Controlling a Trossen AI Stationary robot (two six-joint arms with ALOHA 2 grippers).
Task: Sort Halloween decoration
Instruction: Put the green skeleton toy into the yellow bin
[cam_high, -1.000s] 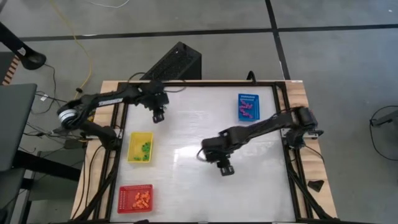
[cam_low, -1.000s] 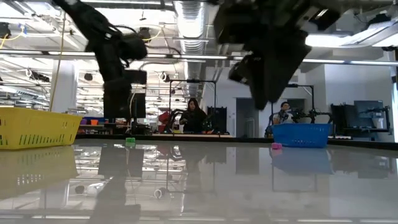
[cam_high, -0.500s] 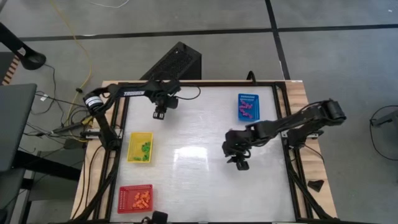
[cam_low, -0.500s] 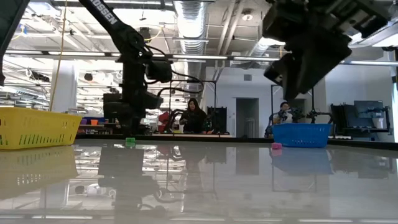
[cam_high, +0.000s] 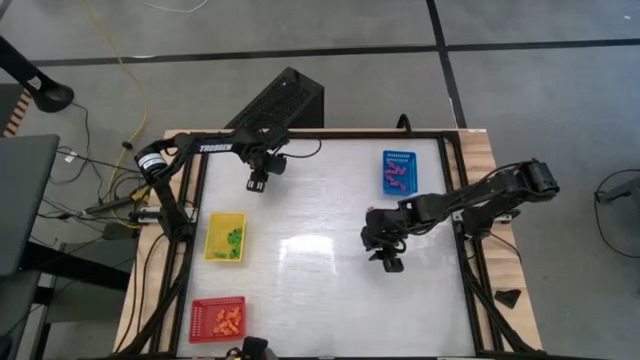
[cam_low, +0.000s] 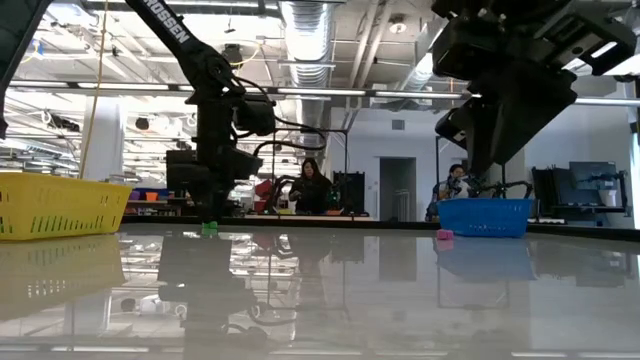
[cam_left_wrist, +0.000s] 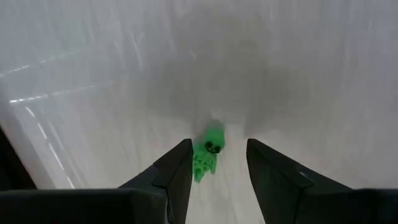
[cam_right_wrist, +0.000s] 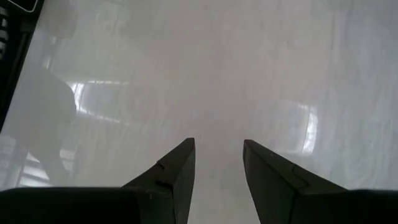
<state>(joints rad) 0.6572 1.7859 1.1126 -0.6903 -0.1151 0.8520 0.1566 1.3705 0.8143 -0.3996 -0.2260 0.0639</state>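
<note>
1 green piece (cam_left_wrist: 205, 157) with dark eye spots lies flat on the white table near its far edge. 1 purple piece (cam_low: 443, 236) sits on the tabletop. Green pieces (cam_high: 233, 239), orange pieces (cam_high: 228, 319) and purple pieces (cam_high: 396, 176) lie heaped in separate groups.

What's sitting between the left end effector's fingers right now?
A small green decoration piece lies on the white table between the open left end effector fingers, seen in the left wrist view.
</note>
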